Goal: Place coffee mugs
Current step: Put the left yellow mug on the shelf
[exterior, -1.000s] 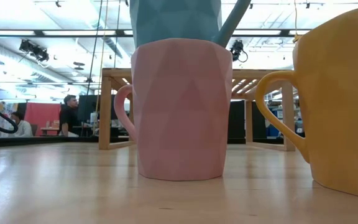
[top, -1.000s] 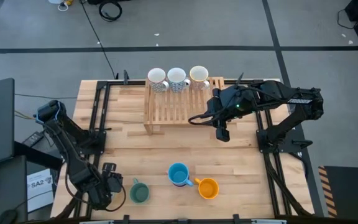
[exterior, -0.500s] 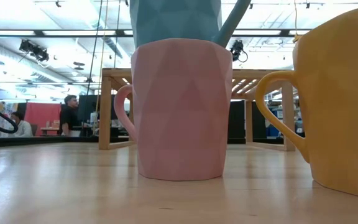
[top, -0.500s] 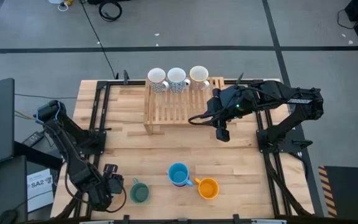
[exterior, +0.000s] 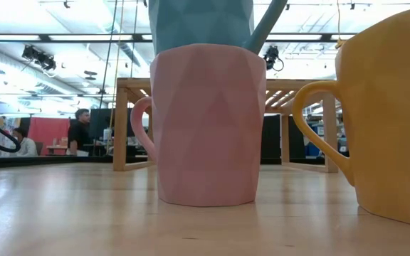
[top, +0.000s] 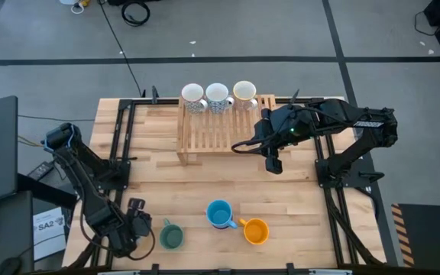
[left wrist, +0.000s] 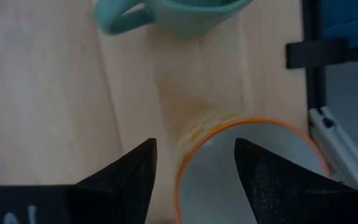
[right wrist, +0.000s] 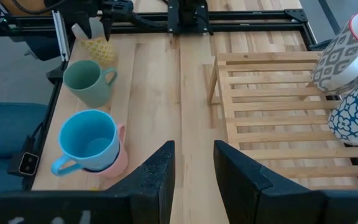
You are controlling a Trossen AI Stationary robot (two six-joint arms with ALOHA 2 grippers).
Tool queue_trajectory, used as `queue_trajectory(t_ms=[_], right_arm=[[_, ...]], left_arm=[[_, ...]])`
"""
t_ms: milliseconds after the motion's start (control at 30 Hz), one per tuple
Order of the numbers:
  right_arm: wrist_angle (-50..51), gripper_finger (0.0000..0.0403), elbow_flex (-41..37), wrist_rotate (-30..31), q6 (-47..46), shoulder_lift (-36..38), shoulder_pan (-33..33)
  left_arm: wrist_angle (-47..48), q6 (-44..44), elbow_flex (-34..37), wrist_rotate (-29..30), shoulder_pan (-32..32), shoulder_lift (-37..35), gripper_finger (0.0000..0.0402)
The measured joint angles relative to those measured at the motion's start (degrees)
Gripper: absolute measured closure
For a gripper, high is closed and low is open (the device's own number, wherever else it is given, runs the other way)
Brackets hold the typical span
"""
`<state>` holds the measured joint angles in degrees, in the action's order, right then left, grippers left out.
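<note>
My left gripper (top: 137,218) is open at the table's near left corner, low over a white mug with an orange rim and yellow pattern (left wrist: 247,168). That mug also shows in the right wrist view (right wrist: 98,50). A dark green mug (top: 171,235) stands just right of it. A blue mug (top: 219,215) sits nested in a pink mug (exterior: 208,128), and an orange mug (top: 256,231) stands beside them. Three white patterned mugs (top: 218,96) stand on the far end of a wooden rack (top: 212,130). My right gripper (top: 273,163) is open and empty, above the table right of the rack. My left gripper (left wrist: 194,180) comes from above with one finger (left wrist: 263,180) over the white mug's opening and the other (left wrist: 129,180) outside its wall, so the orange rim (left wrist: 182,155) lies between them. I cannot tell whether either finger touches it.
Black frame rails (top: 121,145) run along the table's left and right sides. The slatted rack's near part (right wrist: 272,106) is bare. Bare tabletop (top: 205,183) lies between the rack and the near mugs. People sit in the room beyond (exterior: 80,131).
</note>
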<state>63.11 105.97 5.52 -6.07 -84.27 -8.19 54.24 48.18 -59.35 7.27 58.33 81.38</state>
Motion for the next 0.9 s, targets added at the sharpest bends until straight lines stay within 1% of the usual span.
queue_trajectory(t_ms=[167,333,467,767,900], right_arm=[[0.00,0.0286,0.00,0.00,0.00,0.00,0.00],[0.00,0.0286,0.00,0.00,0.00,0.00,0.00],[0.00,0.0286,0.00,0.00,0.00,0.00,0.00],[0.00,0.0286,0.00,0.00,0.00,0.00,0.00],[0.00,0.0286,0.00,0.00,0.00,0.00,0.00]], left_arm=[[2.46,0.02,0.01,0.00,0.00,0.00,0.0213],[2.15,0.47,1.94,-0.14,-0.02,-0.02,0.0251],[1.49,0.64,3.63,-1.42,-0.02,-0.02,0.0283],[1.48,0.66,3.65,-2.07,-0.25,-0.05,0.0372],[1.49,0.66,3.64,-2.99,-1.62,-0.09,0.0375]])
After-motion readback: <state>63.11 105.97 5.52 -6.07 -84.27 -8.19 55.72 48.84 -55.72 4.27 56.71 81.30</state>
